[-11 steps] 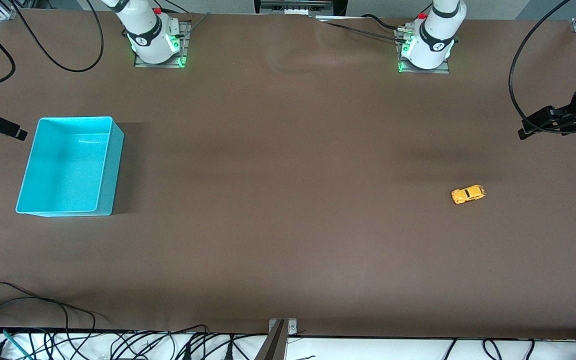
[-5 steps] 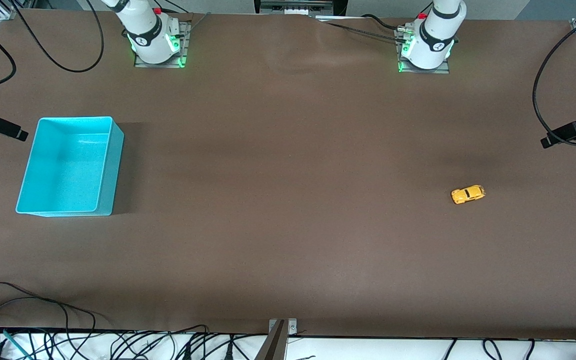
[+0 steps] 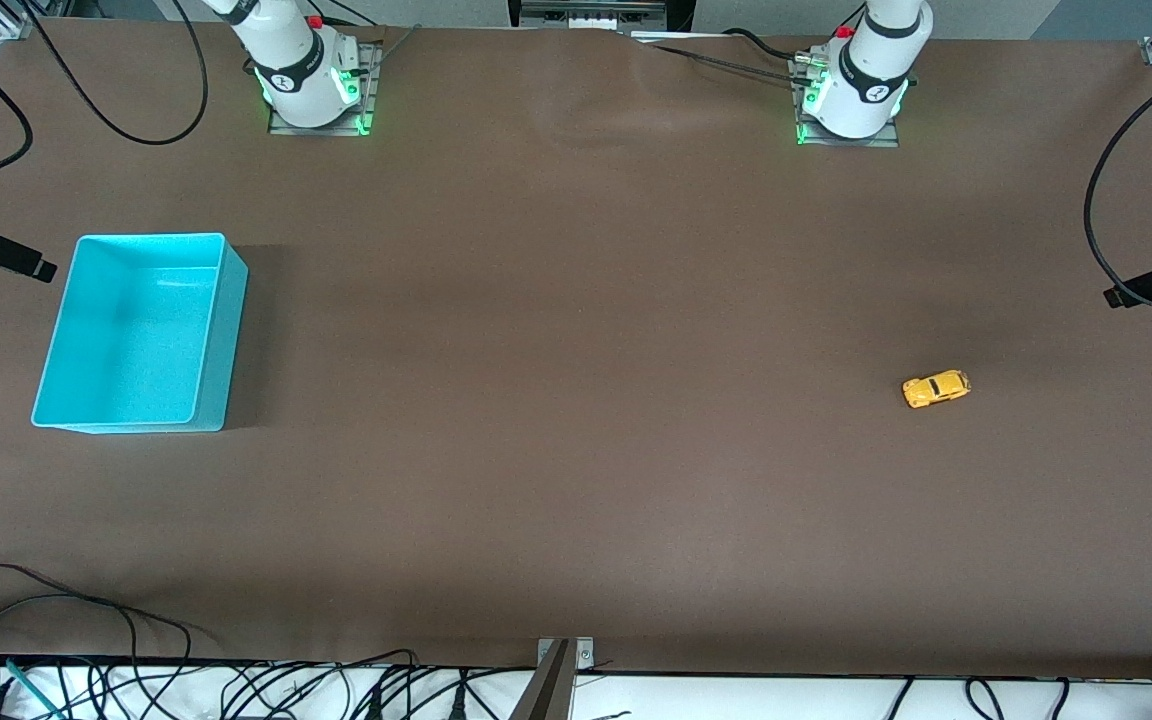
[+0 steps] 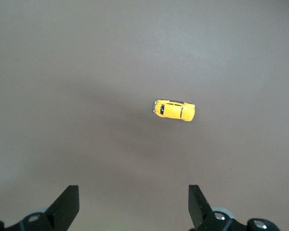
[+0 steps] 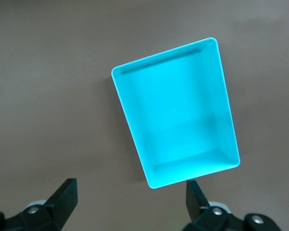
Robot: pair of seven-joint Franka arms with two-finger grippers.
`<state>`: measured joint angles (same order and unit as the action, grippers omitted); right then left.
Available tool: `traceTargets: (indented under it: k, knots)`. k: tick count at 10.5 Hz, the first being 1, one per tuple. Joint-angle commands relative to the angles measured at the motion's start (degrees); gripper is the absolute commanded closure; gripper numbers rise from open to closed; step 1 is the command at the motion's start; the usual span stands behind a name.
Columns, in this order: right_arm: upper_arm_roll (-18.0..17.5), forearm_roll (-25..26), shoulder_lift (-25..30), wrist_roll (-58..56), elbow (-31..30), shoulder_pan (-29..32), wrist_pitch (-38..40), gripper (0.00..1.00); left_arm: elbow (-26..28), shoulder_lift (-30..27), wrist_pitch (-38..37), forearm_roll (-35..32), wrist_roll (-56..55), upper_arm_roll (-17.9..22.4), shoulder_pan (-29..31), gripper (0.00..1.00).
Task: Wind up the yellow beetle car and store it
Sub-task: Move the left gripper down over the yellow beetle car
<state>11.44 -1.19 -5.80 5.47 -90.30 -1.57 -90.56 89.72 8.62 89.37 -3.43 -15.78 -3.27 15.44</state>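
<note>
**Car on table, both grippers high and apart**

At the front view's edges both arms are mostly cut off: only dark bits show, so the grippers read better from the wrist views.

Turquoise bin [image 3: 141,335] sits toward the right arm's end of the table [image 3: 576,450], inside bare as far as visible. Right gripper [image 5: 130,204] hangs over the table just beside the bin, fingers [image 5: 62,195] spread wide, nothing between them; only the tips show, rest cropped.

Yellow beetle car [image 3: 935,388] stands on its wheels on the table toward the left arm's end, well apart from the bin. Left gripper [image 4: 132,204] is up in the air over the table near the car, fingers [image 4: 198,202] spread wide and empty. Car not between the fingers and touching neither. Wind-up parts too small to make out.
</note>
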Motion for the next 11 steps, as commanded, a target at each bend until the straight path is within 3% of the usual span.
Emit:
traceTargets:
  k: [1,4,6,8,11]
  knots:
    - [-0.1,-0.6,-0.3,0.7,0.6,0.3,0.2,0.0,-0.9,0.3,-0.5,-1.5,-15.1,-0.7,0.4,0.0]
    - [-0.1,-0.6,-0.4,0.7,0.6,0.4,-0.1,0.0,1.2,2.8,1.9,-0.5,-30.2,-0.7,0.5,0.0]
    - [-0.1,-0.6,-0.7,0.6,0.6,0.4,-0.2,0.0,6.1,2.4,8.7,1.9,-37.8,1.8,-0.2,0.0]
    - [0.0,-0.6,-0.8,0.6,0.6,0.5,-0.2,0.0,11.1,3.1,16.9,2.2,-46.2,7.2,-6.3,0.0]
    - [0.0,-0.6,-1.2,0.6,0.6,0.5,-0.8,0.0,16.2,6.7,28.1,2.4,-57.6,8.5,-9.9,0.0]
